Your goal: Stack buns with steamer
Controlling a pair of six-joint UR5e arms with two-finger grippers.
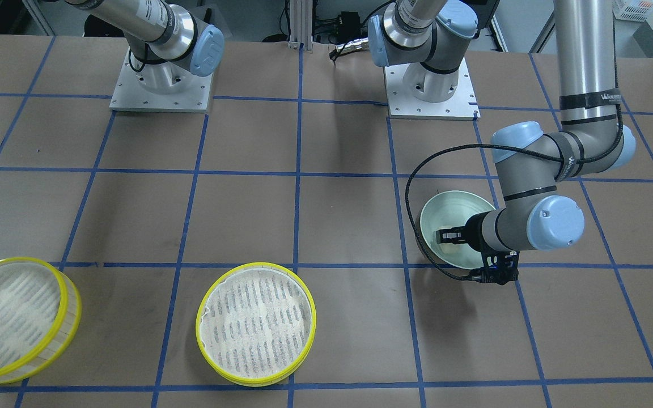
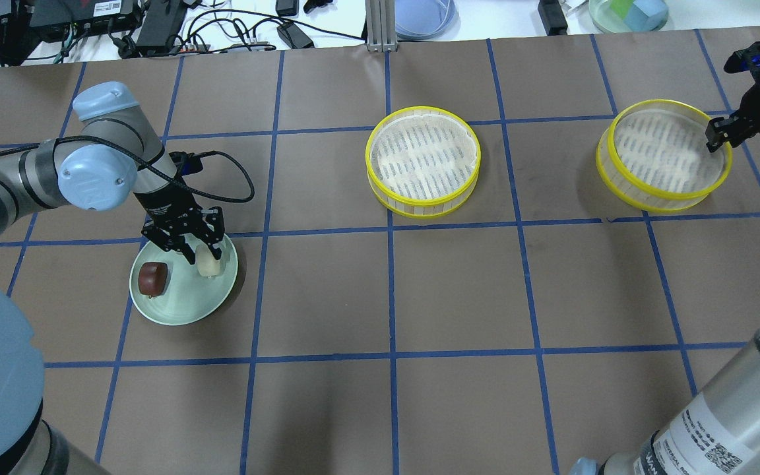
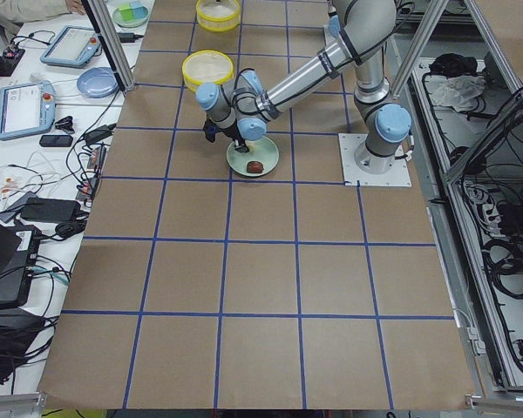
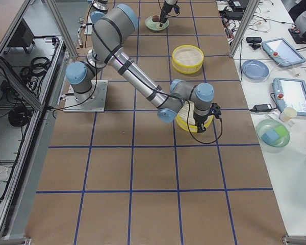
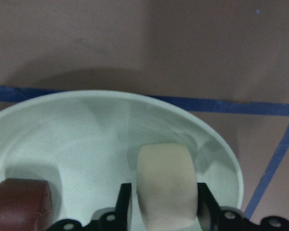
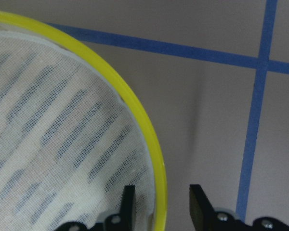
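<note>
A mint-green plate [image 2: 185, 310] is seen on the brown-papered surface [image 2: 459, 290], on the robot's left side, and both buns are carried in it: the reddish-brown bun [image 2: 154, 278] is set toward the plate's left part, and the cream bun [image 2: 210, 264] just beside it, toward the right part of the rim. The left hand [image 2: 203, 254] is lowered into the plate and is narrowed to the cream bun's width, with a finger [image 5: 124, 201] pressed close against each flank; whether that bun is raised off the plate cannot be told. The reddish-brown bun is left untouched beside the fingers. Two yellow-rimmed steamer tiers are placed well apart from the plate, each lined with white gauze over slats: the middle tier [image 2: 423, 161] is found between the plate and the far tier [image 2: 667, 155]. The right hand [image 2: 716, 138] is held at the far tier's outer edge, part-open, with one finger [image 6: 128, 202] over the gauze and the other outside the yellow rim, neither visibly pressed to it. The surface is crossed by blue tape lines [image 2: 390, 290], and a black cable [image 2: 238, 178] is looped out from the left wrist above the plate.
</note>
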